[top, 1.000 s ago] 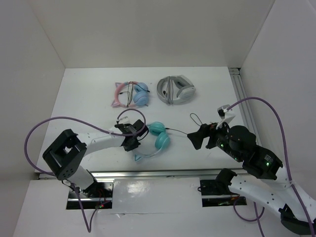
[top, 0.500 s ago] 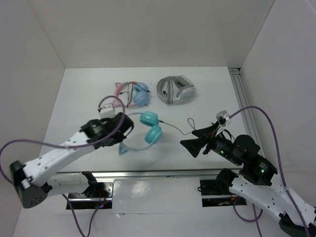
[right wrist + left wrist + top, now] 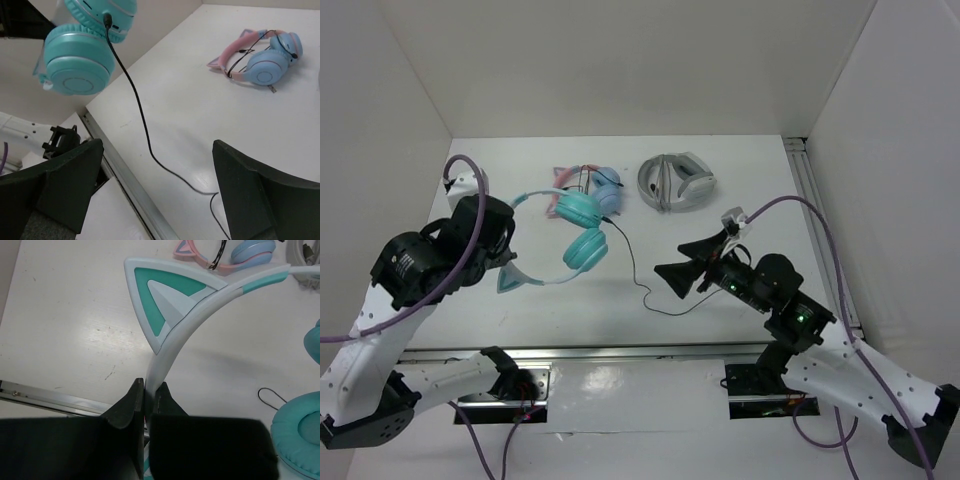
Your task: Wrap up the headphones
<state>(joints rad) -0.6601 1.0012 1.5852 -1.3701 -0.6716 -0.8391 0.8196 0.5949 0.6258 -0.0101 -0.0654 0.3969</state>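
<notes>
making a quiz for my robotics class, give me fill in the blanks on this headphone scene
The left end effector is shut on the teal headphones' pale ____.
The right end effector stands ____, holding nothing.
The black cable hangs from a teal ear ____.
Missing: headband; open; cup

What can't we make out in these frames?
- End of the cable: too thin in the top view to show a plug; in the right wrist view it runs off the bottom edge by the right gripper.
- Hold of the left gripper on the headphones: covered by the left arm in the top view.
- The ear cups: cut by the right edge in the left wrist view.
</notes>
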